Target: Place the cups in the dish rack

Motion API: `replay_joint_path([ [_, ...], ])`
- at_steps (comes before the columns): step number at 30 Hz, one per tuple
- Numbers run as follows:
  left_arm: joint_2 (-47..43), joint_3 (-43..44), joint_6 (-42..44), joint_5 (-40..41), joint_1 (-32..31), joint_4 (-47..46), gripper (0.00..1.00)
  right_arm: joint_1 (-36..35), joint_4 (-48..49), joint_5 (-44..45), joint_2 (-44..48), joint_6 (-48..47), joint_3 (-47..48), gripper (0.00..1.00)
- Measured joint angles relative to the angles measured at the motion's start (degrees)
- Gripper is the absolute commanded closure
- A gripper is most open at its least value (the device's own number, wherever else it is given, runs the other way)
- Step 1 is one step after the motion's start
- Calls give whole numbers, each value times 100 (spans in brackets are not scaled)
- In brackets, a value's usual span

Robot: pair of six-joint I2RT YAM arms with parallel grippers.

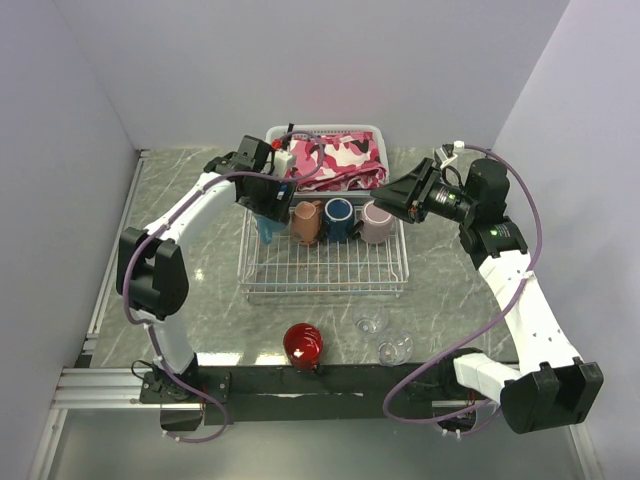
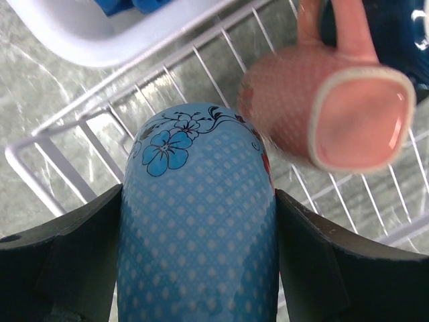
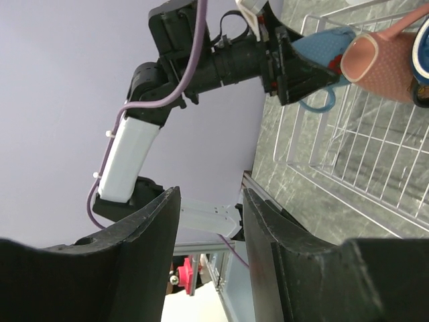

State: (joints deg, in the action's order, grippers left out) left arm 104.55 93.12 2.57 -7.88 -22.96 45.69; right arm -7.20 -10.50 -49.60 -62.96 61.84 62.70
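Gripping the dotted, floral teal mug (image 2: 196, 261), left pincer (image 2: 199, 201) hangs over the wire rack (image 2: 80, 124); right pincer (image 3: 211, 221) half-open, empty.

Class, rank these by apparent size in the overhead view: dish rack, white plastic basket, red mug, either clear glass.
1. dish rack
2. white plastic basket
3. red mug and clear glass: look about alike, so unranked.

Grey marbled table (image 1: 440, 280), enclosed by pale walls (image 1: 300, 60) on three sides. At its far edge, a white slotted basket (image 1: 325, 129) holding pink camouflage cloth (image 1: 335, 160).
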Motion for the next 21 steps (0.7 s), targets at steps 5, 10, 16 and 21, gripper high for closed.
replay_joint_path([
  [5,271,-13,0,238,-68,-212,99,2,0,-11,0,2,-9,51],
  [10,535,-109,-4,450,-225,-372,99,9,-31,-42,0,0,-9,51],
  [16,555,-160,-46,496,-269,-369,51,11,-33,-42,0,0,-15,50],
  [21,544,-199,-72,518,-269,-439,1,11,-33,-68,0,-2,-15,50],
])
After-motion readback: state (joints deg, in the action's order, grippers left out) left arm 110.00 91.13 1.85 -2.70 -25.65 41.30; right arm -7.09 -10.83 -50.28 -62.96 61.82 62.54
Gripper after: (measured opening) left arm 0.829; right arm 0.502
